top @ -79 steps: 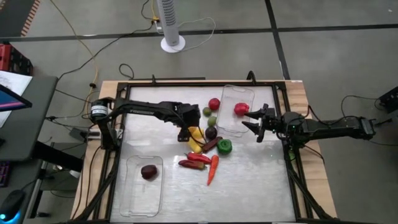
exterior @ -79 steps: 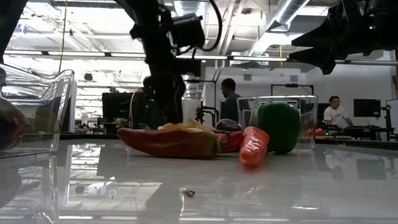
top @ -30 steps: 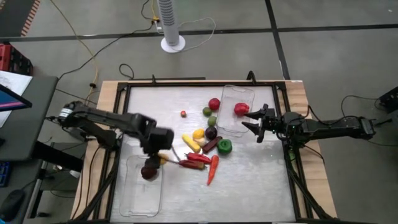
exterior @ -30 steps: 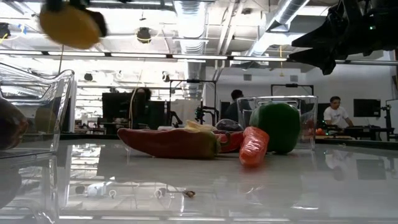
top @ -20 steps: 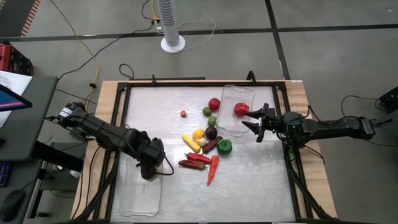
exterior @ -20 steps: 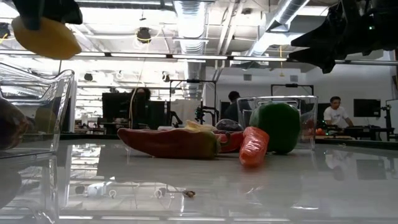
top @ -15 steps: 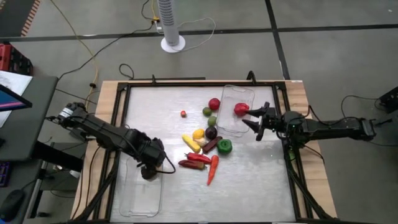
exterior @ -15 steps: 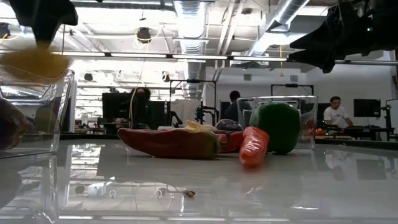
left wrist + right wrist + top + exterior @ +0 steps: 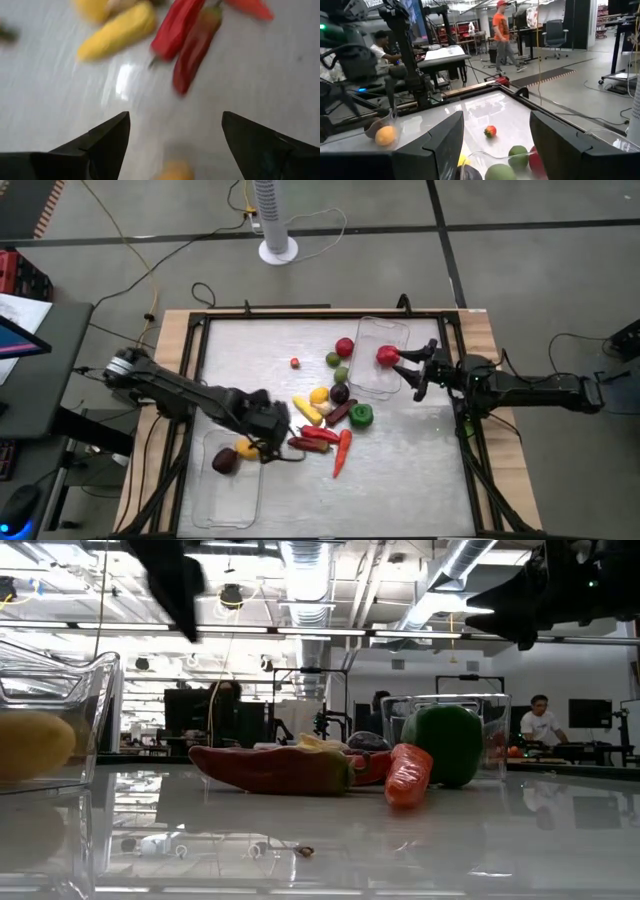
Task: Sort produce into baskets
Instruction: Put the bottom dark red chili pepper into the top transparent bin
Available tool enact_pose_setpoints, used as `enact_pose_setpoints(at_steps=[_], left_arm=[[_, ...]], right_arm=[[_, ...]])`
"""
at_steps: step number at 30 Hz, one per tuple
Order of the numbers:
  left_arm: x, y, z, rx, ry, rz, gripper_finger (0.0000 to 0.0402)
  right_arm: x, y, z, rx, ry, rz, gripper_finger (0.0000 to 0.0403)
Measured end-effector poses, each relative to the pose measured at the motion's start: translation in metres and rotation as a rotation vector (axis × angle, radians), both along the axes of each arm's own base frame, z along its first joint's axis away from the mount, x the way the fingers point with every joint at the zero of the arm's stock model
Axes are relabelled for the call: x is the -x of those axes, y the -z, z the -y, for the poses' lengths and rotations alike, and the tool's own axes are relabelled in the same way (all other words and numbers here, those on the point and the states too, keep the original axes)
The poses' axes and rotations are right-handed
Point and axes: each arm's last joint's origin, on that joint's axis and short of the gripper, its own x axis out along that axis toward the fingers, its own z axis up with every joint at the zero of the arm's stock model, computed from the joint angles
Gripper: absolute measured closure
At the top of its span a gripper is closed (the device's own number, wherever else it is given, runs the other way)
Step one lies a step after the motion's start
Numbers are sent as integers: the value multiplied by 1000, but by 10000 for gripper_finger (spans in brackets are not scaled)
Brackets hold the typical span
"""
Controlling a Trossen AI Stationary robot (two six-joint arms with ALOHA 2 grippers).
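The near-left clear basket (image 9: 228,490) holds a dark purple piece (image 9: 225,463) and a yellow-orange piece (image 9: 247,448), which also shows in the low view (image 9: 30,745). My left gripper (image 9: 268,424) is open and empty between that basket and the pile; its wrist view (image 9: 175,150) looks at two red peppers (image 9: 187,40) and a yellow piece (image 9: 117,32). The far-right basket (image 9: 385,330) holds a red piece (image 9: 387,356). My right gripper (image 9: 412,370) hangs open and empty at that basket's right side. The pile has a carrot (image 9: 342,452) and a green pepper (image 9: 361,415); a tiny red piece lies apart from it.
Loose produce lies mid-table: a red piece (image 9: 344,346), green pieces (image 9: 336,365), yellow pieces (image 9: 312,404), dark purple ones (image 9: 340,402). A black frame (image 9: 195,320) rims the table. People and desks show in the room behind (image 9: 501,30).
My left gripper has carried the yellow-orange piece over the near-left basket and let it go; the piece has fallen in beside the dark purple one. The gripper has then gone right, toward the pile. My right gripper has shifted slightly toward the far edge.
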Motion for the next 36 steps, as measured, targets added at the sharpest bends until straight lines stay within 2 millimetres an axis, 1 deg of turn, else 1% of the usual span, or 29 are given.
enact_pose_setpoints(at_steps=[3, 5, 9, 12, 18, 22, 24, 27, 31, 36], left_arm=[[-23, 22, 0, -8, 88, -1, 99], [-35, 38, 0, -24, 135, -25, 99], [-49, 67, -3, -83, 202, -95, 99], [-56, 83, -3, -110, 240, -124, 99], [-62, 100, 2, -62, 308, -154, 100], [-64, 102, 2, -79, 307, -147, 106], [-66, 103, 2, -96, 303, -132, 119], [-67, 107, 2, -107, 315, -143, 152], [-68, 118, 3, -95, 351, -175, 209], [-69, 119, 2, -109, 352, -175, 284]], right_arm=[[0, 0, 0, 0, -2, 3, 147], [0, -1, 0, 0, -2, 6, 147], [0, 0, 0, -12, -3, 6, 147], [0, 1, 0, -28, -7, 0, 147], [-1, 4, -2, -50, -20, -21, 147], [-1, 4, -4, -55, -29, -20, 147], [-1, 4, -4, -56, -31, -21, 147], [-1, 5, -4, -64, -29, -25, 147], [-1, 5, -4, -65, -23, -25, 147], [-1, 5, -4, -65, -23, -27, 147]])
